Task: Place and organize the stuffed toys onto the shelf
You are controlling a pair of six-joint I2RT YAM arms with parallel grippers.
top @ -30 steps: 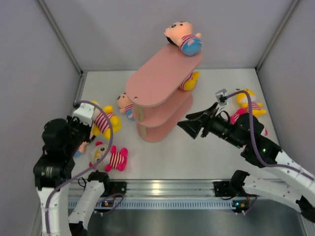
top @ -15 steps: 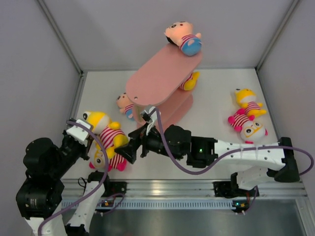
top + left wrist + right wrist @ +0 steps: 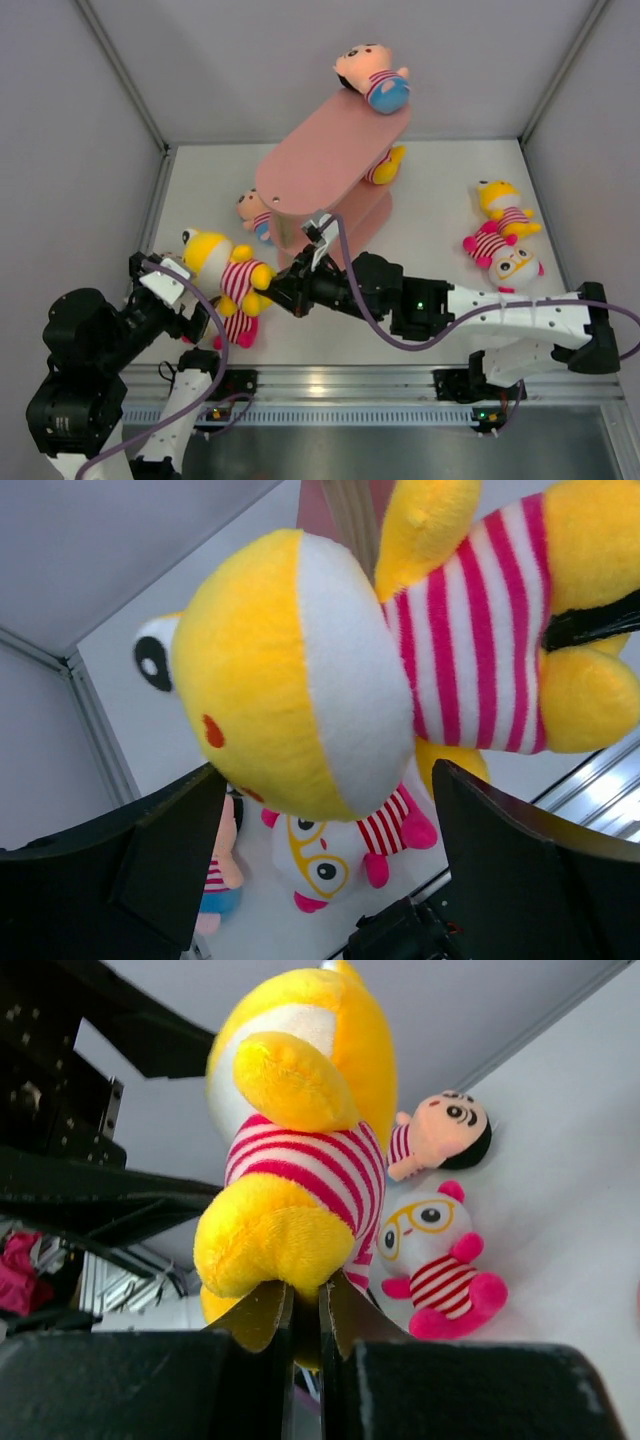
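From above, the right tool [image 3: 272, 290] is clamped on the lower body of a yellow plush animal in a pink-and-white striped shirt [image 3: 228, 272]. It holds the toy near the foot of the tall salmon-pink three-tier shelf [image 3: 325, 160].

In the left wrist view, the left tool [image 3: 328, 780] gapes wide and grips nothing, with the toy's head close in front.

In the right wrist view, the right tool pinches one yellow foot. A pink white-faced plush [image 3: 437, 1260] lies on the white bench [image 3: 590, 1160].

Left hand [image 3: 328, 780] agape, right hand [image 3: 303, 1312] clamped tight

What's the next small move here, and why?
Probably back the left gripper away. Its jaws stand open around the yellow toy, while the right gripper is shut on the toy's foot, so the right arm can then carry it to the shelf.
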